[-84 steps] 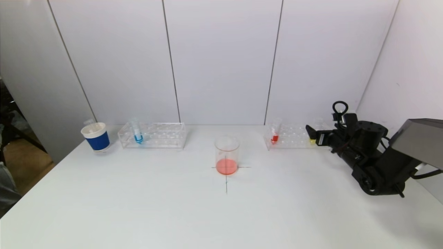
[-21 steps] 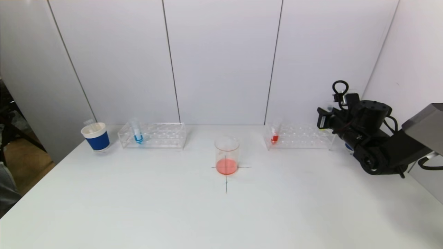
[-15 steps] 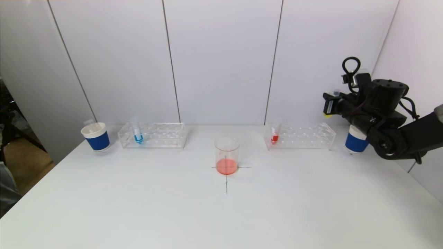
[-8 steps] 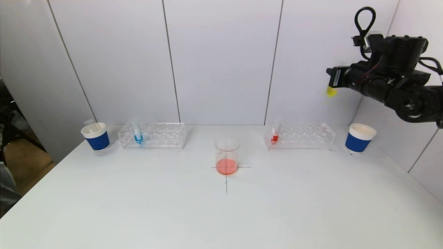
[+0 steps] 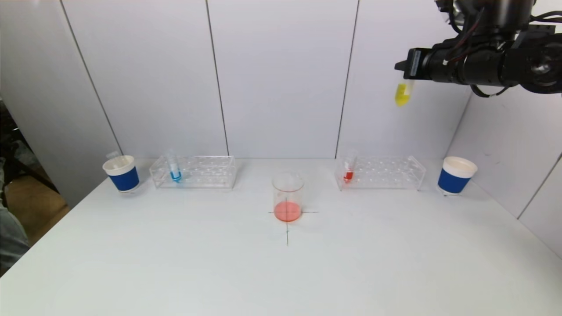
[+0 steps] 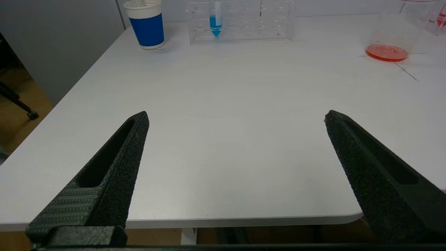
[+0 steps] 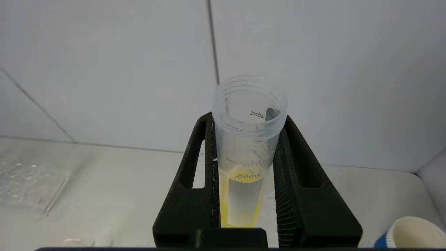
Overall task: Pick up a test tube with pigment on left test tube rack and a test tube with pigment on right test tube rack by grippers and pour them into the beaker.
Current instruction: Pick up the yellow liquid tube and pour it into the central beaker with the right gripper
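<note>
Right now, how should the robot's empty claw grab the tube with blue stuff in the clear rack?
Grip the upright clear tube of blue liquid by its bare upper part, above the clear plastic rack, coming from the near side with the open left claw level. Its lower part sits inside the rack.

Even, bright, diffuse light fills all views, apparently from overhead. Shadows on the white table [image 5: 175, 263] are soft and faint, pooling at about 4 o'clock from the right paper cup [image 5: 455, 174]. The wall panels [image 5: 281, 79] show no glare. In the right wrist view the rack [image 7: 31, 181] at 8 o'clock blurs out of focus.
</note>
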